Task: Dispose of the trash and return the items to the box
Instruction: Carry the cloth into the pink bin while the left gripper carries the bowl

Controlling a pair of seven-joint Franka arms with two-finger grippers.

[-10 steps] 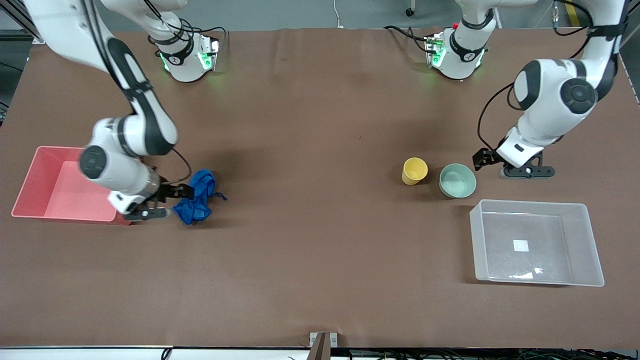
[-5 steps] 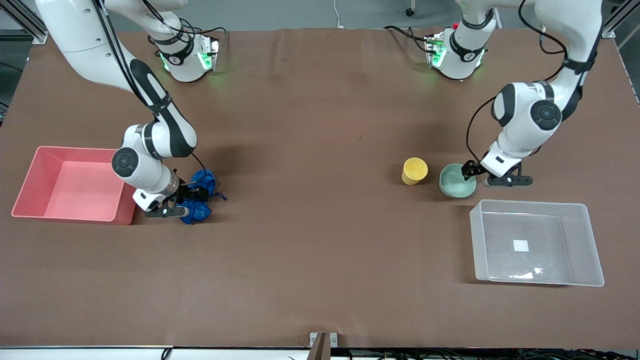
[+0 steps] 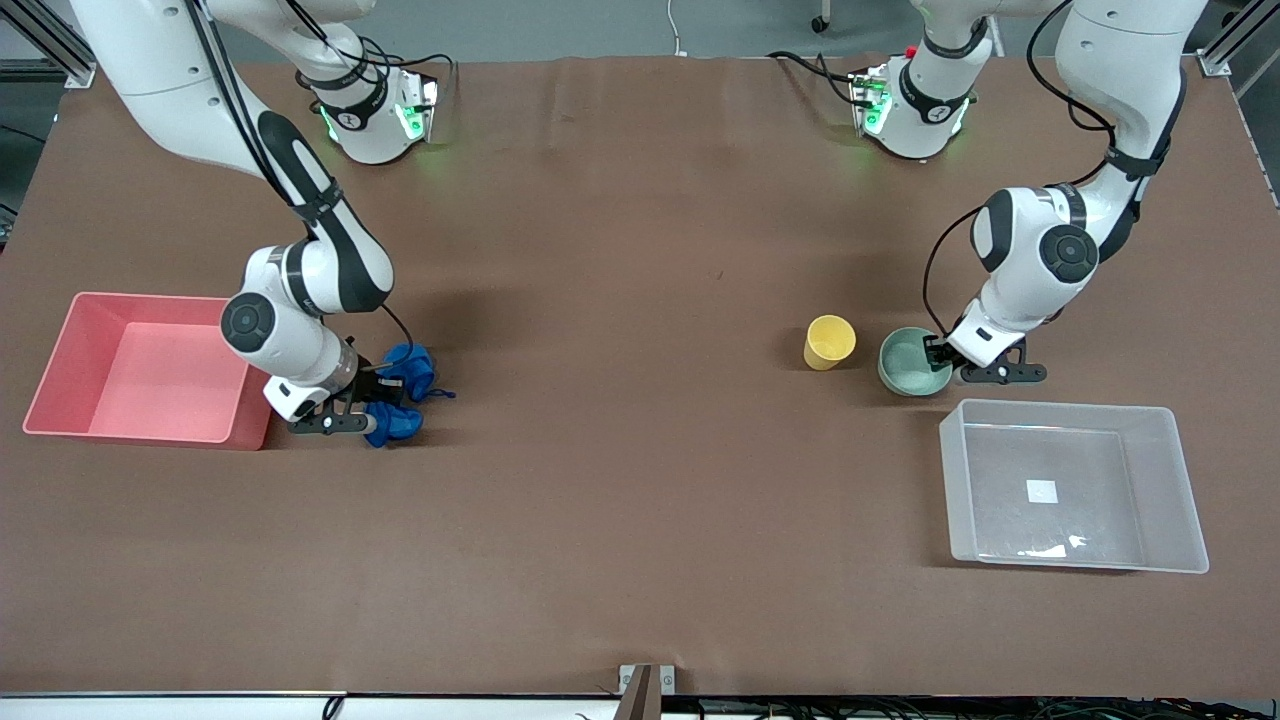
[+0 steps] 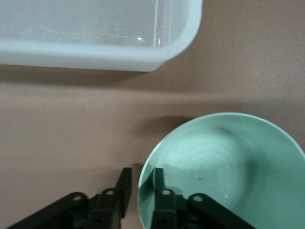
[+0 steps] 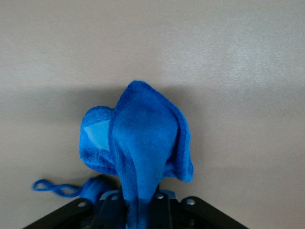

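- My right fingers (image 5: 138,202) are pinched together on the blue cloth (image 3: 403,395), which bunches up between them on the tabletop (image 3: 620,420), just beside the pink tub (image 3: 60,375).
- My left fingers (image 4: 125,183) straddle the mint bowl (image 3: 908,362): one inside the rim, one outside, closing on its wall at the side toward the left arm's end.
- The bowl sits beside the yellow cup (image 3: 828,342), farther from the front camera than the clear box (image 3: 1165,490).
- A second ago both pairs of fingers stood apart; my right ones were only at the cloth's edge, my left ones short of the bowl.
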